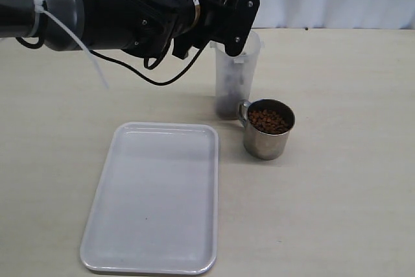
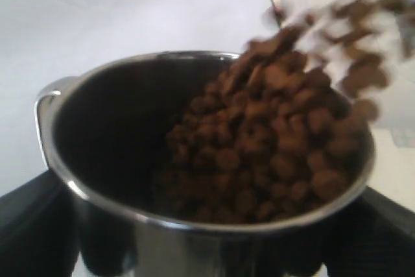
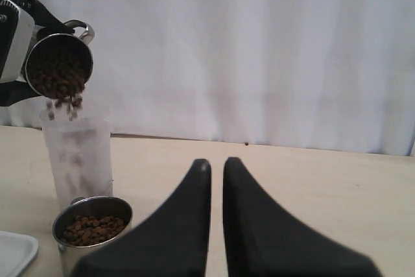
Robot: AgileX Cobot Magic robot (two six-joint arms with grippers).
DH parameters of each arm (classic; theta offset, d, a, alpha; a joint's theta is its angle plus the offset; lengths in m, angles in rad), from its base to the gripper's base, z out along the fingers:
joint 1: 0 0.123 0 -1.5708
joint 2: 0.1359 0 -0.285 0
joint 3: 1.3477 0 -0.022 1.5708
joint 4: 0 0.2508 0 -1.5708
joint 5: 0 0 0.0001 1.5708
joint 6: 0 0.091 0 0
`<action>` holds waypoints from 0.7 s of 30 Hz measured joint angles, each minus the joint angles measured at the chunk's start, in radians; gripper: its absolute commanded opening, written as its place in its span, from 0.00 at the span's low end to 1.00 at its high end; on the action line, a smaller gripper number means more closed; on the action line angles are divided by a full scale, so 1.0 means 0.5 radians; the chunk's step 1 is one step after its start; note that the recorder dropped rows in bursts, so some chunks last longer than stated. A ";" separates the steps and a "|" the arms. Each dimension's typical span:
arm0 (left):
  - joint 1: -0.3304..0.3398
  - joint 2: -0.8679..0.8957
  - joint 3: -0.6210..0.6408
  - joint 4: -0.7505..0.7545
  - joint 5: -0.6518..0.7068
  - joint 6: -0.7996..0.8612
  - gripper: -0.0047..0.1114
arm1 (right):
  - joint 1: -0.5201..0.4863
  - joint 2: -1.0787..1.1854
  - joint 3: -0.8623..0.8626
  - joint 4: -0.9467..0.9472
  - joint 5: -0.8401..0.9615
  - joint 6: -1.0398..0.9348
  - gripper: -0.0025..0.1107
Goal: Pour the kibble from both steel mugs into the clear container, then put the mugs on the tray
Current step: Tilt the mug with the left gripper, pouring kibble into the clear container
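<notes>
1. In the exterior view the left hand [image 1: 237, 21] was up above the clear container [image 1: 237, 76], and its dark arm hid the mug it held. Dark kibble [image 1: 227, 105] lay in the bottom of the container.
2. The same view showed the standing mug [image 1: 262, 147] upright on the tabletop [image 1: 337, 192], touching or just beside the container's base. It was full of kibble nearly to the rim, with its handle turned toward the container. The white tray [image 1: 155, 192] lay near it on the left, with nothing on it.
3. The left wrist view looked into the tilted mug [image 2: 110, 128]. Its kibble was piled against the lower side, and blurred pellets were spilling over the lip. Black fingers [image 2: 29, 225] stood wide on either side of the mug, clamped on its wall. The container's pale side appeared behind the pellets.
4. The right wrist view alone gave the pour from the side. The tilted mug [image 3: 61, 63] faced mouth downward just over the container [image 3: 81, 157]. Loose pellets hung in the air between lip and rim.
5. That view alone showed the right hand [image 3: 216, 163]. It was shut with nothing in it, the tips almost touching, well apart from the mugs. Behind it hung a white curtain [image 3: 272, 50].
</notes>
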 measured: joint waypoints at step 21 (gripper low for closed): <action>0.000 0.000 0.000 0.007 0.000 0.135 0.04 | 0.000 0.000 0.000 0.000 0.000 0.000 0.07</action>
